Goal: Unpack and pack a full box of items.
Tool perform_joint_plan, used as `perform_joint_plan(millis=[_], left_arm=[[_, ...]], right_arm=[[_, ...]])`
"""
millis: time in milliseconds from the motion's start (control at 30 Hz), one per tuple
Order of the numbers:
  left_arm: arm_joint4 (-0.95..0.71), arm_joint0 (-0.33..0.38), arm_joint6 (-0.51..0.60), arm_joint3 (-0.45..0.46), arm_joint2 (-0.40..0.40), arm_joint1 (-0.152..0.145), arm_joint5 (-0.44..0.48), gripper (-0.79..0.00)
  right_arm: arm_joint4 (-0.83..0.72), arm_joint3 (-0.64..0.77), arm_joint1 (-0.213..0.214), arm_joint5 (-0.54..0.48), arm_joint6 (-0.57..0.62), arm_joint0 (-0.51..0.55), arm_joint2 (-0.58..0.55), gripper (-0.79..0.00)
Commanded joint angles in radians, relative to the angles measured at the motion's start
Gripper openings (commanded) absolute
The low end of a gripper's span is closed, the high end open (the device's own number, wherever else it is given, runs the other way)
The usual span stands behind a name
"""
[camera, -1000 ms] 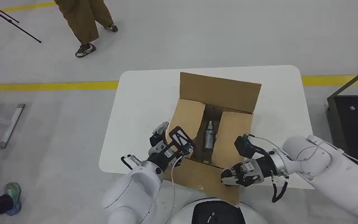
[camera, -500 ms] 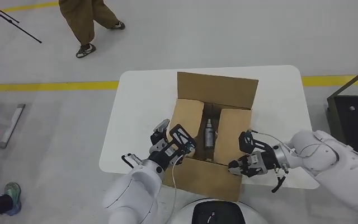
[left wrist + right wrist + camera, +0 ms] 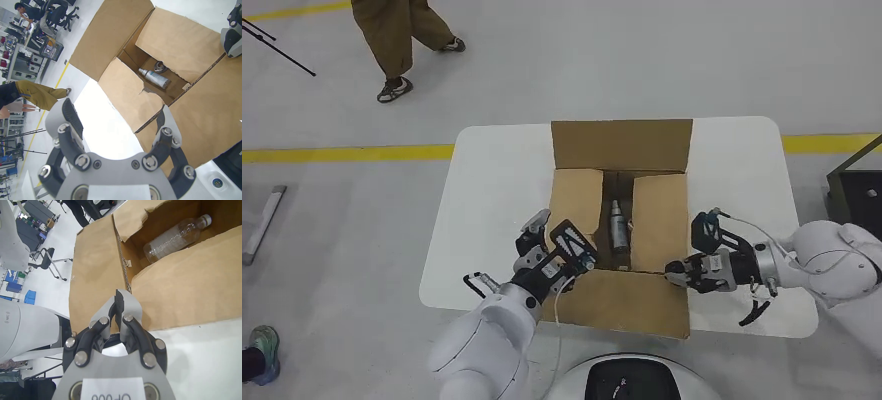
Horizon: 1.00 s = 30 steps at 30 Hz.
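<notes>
Brown cardboard box, flaps open, on a white table. Left gripper gapes wide by its corner; right gripper is shut at the box's near right corner. Clear plastic bottle lies inside.

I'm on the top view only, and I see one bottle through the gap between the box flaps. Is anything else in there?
Observer: Yes. The right wrist view shows a clear plastic bottle lying on its side in the box.
Operator: Anything more?
Observer: The left wrist view shows a spray bottle lying flat, with a round metal part by its nozzle end.
Operator: Is the right gripper open?
Observer: No, the right gripper is shut, by the box's near corner.
</notes>
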<state>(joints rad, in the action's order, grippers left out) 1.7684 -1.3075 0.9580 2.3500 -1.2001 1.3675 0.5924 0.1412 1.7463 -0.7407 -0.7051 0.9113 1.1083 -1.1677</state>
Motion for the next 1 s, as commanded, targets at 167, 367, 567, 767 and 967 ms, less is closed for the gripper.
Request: perform_joint_plan(millis=[167,367,567,767,967], left_arm=[[-0.022,0.0,-0.048,0.0,-0.003,0.002,-0.096,0.0],[-0.034,0.03,-0.088,-0.024,0.029,0.009,-0.179,0.0],[-0.038,0.038,-0.095,-0.035,0.039,0.01,-0.196,0.0],[-0.038,0.038,-0.095,-0.035,0.039,0.01,-0.196,0.0],[-0.038,0.038,-0.095,-0.035,0.039,0.01,-0.196,0.0]], right_arm=[[0.022,0.016,0.004,0.101,-0.302,0.09,-0.148,-0.785],[0.271,0.112,-0.012,0.42,-0.752,0.28,-0.232,-0.785],[0.295,0.139,-0.026,0.527,-0.891,0.37,-0.226,-0.785],[0.295,0.139,-0.026,0.527,-0.891,0.37,-0.226,-0.785],[0.295,0.139,-0.026,0.527,-0.891,0.37,-0.226,-0.785]])
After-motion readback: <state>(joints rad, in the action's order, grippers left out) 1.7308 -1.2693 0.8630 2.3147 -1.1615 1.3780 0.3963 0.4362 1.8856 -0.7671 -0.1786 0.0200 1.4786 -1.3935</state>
